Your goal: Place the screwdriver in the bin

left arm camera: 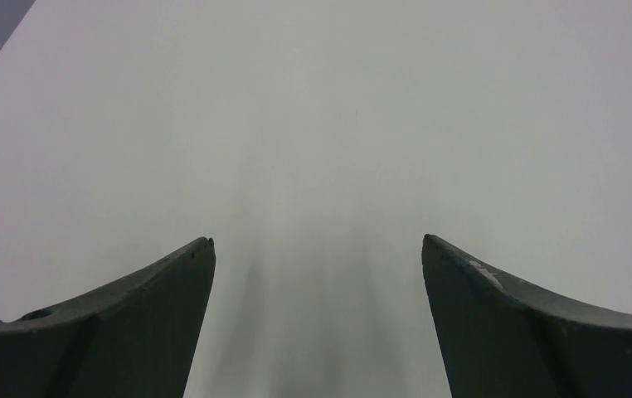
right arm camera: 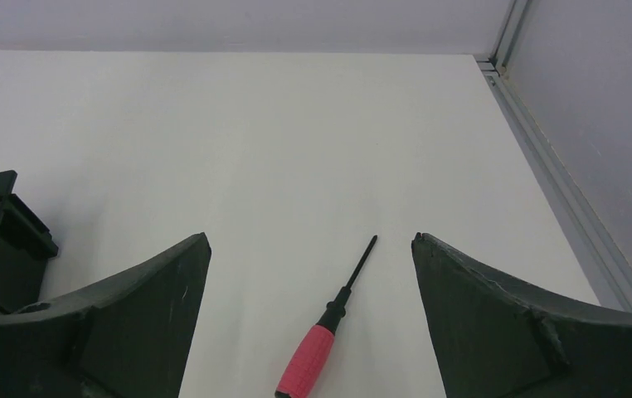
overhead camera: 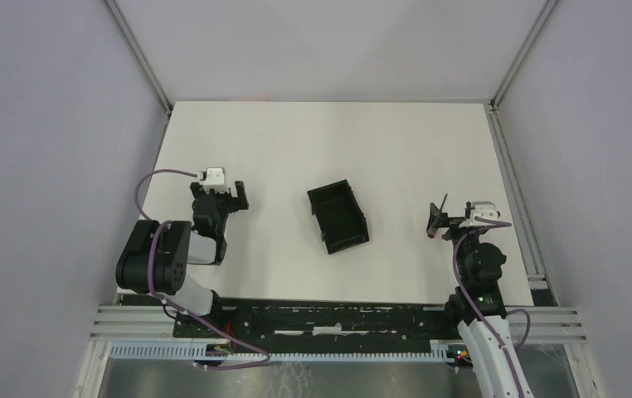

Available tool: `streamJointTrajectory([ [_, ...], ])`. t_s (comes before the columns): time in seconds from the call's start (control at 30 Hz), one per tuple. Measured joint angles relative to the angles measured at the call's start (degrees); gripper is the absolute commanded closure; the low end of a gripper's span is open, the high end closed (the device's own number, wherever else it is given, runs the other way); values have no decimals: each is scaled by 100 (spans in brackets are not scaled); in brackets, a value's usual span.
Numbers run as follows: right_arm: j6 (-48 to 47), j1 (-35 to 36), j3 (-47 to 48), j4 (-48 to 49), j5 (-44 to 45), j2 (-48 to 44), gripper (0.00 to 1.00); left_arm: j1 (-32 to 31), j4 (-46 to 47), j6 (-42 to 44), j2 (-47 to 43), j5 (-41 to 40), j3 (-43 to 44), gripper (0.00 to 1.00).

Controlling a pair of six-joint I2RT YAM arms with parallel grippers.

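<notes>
A white table (overhead camera: 321,141) fills the middle of the overhead view, enclosed by pale grey walls (overhead camera: 47,124) on the left, right and far sides. Two robot arms are bolted at its near edge. The left arm (overhead camera: 163,257) is folded low over the left part of the table, and the right arm (overhead camera: 480,265) reaches out along the right side. Near the centre of the table, between the two arms, sits the bin (overhead camera: 338,217), a small black open-top box turned at an angle, with nothing inside it that the overhead view shows. It also appears at the left edge of the right wrist view, off to the side of the fingers. The left gripper (left arm camera: 318,239) has its two dark fingers spread wide apart over bare white table, holding nothing. The right gripper (right arm camera: 311,235) is likewise spread wide and grips nothing. The screwdriver (right arm camera: 333,311) lies flat on the table to the right of the bin and well apart from it, close to the table's right edge. In the right wrist view it shows in the gap between the parted fingers, touching neither. Its red handle is toward the camera, and its thin black shaft points away, slanting to the right.
</notes>
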Motion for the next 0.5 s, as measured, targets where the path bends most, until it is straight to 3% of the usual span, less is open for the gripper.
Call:
streamJointTrajectory([
  [0.23, 321, 0, 433, -367, 369, 387, 2, 0, 0, 0, 0, 0, 0, 0],
  [0.37, 459, 0, 1934, -1165, 621, 1484, 2, 0, 0, 0, 0, 0, 0, 0],
  [0.5, 518, 0, 4273, -2415, 1106, 3206, 2, 2, 0, 0, -2, 0, 0, 0],
])
